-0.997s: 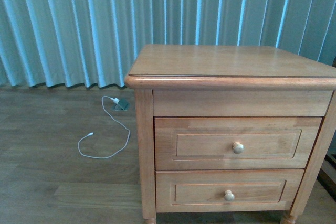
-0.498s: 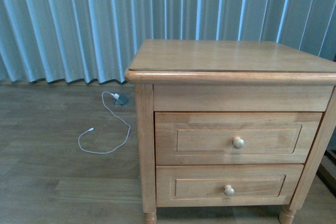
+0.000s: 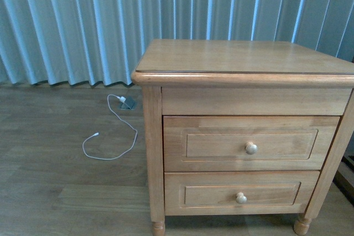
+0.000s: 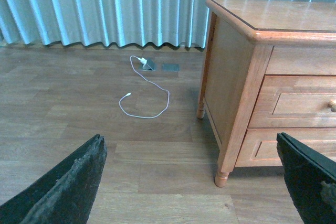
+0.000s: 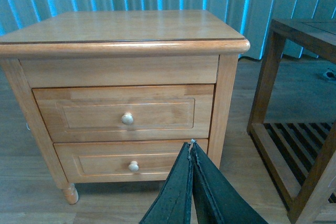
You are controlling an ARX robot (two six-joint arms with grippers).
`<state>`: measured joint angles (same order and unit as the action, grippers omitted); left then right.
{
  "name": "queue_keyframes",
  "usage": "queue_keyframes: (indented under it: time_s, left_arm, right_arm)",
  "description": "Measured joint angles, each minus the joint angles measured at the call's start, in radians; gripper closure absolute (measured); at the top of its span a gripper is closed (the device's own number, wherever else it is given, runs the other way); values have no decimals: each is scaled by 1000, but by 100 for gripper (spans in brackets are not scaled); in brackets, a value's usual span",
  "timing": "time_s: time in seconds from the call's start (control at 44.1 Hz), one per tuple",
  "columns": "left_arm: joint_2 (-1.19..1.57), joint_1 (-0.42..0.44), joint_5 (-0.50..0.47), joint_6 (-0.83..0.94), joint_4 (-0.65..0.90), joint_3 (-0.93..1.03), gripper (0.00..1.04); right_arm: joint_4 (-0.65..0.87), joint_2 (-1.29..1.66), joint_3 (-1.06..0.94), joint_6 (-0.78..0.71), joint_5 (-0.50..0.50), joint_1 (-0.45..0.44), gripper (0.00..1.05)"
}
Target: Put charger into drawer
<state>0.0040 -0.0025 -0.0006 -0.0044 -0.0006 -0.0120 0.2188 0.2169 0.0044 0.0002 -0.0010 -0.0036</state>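
The left gripper has its jaws spread wide, the right gripper has its jaws pressed together on nothing, and both hang short of the nightstand. Its taller upper drawer is closed above the shallower lower drawer. Beyond, a thin white cable lies on the wooden floor before the curtain; the charger is visible at the floor socket.
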Motion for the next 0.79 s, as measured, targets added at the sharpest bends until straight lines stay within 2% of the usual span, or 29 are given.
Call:
queue_keyframes:
  time_s: [0.159,0.249,0.612,0.793]
  left_arm:
    - [0,0,0,0,0,0,6]
    - [0,0,0,0,0,0,6]
    - [0,0,0,0,0,0,6]
    - [0,0,0,0,0,0,6]
  right_arm:
    - [-40,-41,0,0,0,0,103]
    - [-202,-169,1,0,0,1,103]
    - [-217,-212,1,0,0,1,103]
    - [-217,-212,1,0,0,1,62]
